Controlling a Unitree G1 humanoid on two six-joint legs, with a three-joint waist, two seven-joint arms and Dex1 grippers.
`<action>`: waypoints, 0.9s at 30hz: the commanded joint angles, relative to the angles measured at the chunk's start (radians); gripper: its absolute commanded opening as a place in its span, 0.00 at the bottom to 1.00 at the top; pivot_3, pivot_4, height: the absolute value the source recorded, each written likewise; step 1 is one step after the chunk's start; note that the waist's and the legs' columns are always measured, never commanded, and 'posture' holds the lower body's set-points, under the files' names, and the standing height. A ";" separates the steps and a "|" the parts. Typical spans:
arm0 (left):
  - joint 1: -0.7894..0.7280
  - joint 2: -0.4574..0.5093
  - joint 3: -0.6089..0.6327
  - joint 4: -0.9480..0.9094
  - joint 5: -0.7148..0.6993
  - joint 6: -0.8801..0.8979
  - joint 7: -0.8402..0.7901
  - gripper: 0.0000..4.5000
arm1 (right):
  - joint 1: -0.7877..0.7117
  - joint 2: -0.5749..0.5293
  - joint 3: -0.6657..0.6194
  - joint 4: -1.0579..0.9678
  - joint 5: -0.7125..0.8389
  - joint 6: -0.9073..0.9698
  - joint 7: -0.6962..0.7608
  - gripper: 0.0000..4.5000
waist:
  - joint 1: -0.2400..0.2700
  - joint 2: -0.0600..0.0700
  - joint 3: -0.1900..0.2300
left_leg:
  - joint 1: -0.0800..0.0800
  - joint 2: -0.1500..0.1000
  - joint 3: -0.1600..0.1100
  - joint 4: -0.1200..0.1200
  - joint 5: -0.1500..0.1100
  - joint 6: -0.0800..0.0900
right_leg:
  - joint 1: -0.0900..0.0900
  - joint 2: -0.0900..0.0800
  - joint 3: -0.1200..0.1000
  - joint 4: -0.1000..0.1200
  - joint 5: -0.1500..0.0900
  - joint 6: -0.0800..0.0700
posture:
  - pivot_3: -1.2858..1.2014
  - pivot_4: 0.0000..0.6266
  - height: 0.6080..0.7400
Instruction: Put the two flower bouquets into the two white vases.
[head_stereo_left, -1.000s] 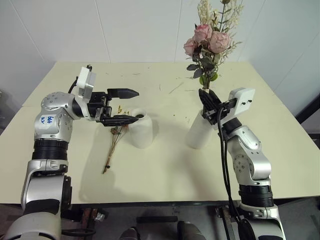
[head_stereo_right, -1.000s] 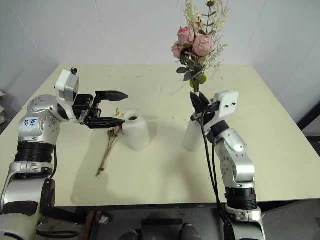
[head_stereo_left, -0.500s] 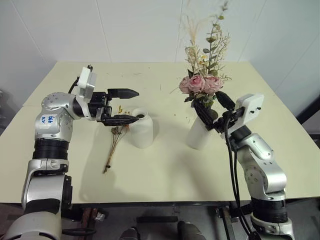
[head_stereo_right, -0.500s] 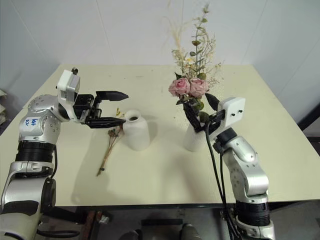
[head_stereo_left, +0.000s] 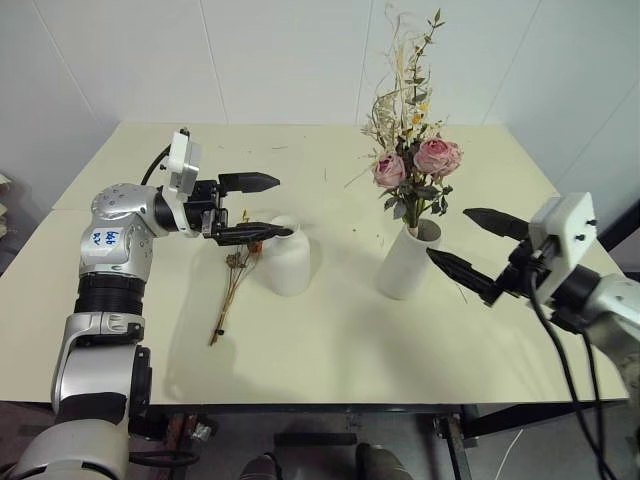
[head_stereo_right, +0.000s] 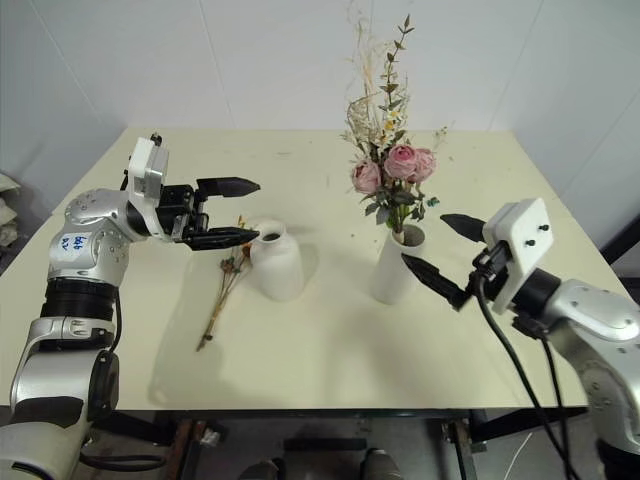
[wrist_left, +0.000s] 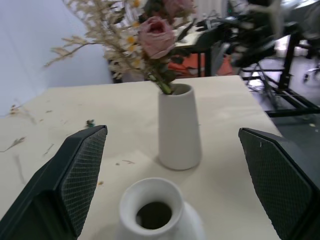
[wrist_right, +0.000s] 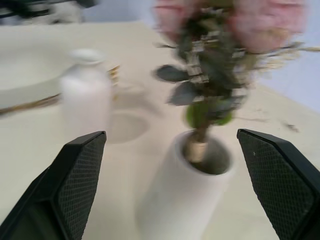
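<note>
The large rose bouquet (head_stereo_left: 412, 165) stands upright in the tall white cylinder vase (head_stereo_left: 404, 265), right of the table's middle. Just right of that vase my right gripper (head_stereo_left: 447, 232) is open and empty, clear of both vase and stems. The short rounded vase (head_stereo_left: 285, 258) stands to the left, its narrow mouth (wrist_left: 153, 214) empty. My left gripper (head_stereo_left: 285, 206) hovers open over that vase's left shoulder, holding nothing. The thin yellow-orange bouquet (head_stereo_left: 232, 285) lies flat on the table beside the short vase, under my left gripper.
Loose twig scraps (head_stereo_left: 351, 176) are scattered on the far part of the cream table (head_stereo_left: 330, 345). A white wall rises right behind the table's far edge. Bare tabletop runs along the near edge in front of both vases.
My right gripper opened and let go of the rose bouquet, which sank into the tall vase. The right arm then drew back to the right. The left arm hardly moved.
</note>
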 joint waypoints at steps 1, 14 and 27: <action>-0.002 0.021 0.061 -0.051 0.023 0.014 0.168 1.00 | 0.016 -0.069 -0.096 -0.050 0.129 0.050 0.077 0.99 | 0.001 0.000 0.000 | 0.000 0.000 0.000 0.000 0.000 0.000 | 0.000 0.000 0.000 0.000 0.000 0.000 | 0.52 0.24 1.00; 0.285 0.176 0.111 -0.514 0.130 0.597 0.712 1.00 | -0.078 -0.141 -0.024 0.109 0.191 0.064 0.192 0.99 | -0.003 -0.001 0.000 | 0.001 0.000 0.000 0.001 -0.001 -0.001 | 0.001 0.000 0.000 -0.001 0.001 0.001 | 0.52 0.24 1.00; 0.369 0.265 -0.077 -0.816 0.094 1.133 0.752 1.00 | -0.183 -0.136 0.085 0.200 0.139 0.048 0.267 0.99 | -0.002 -0.002 0.001 | 0.000 0.000 0.000 0.001 -0.002 -0.002 | 0.001 0.000 0.000 -0.003 -0.005 -0.008 | 0.52 0.24 1.00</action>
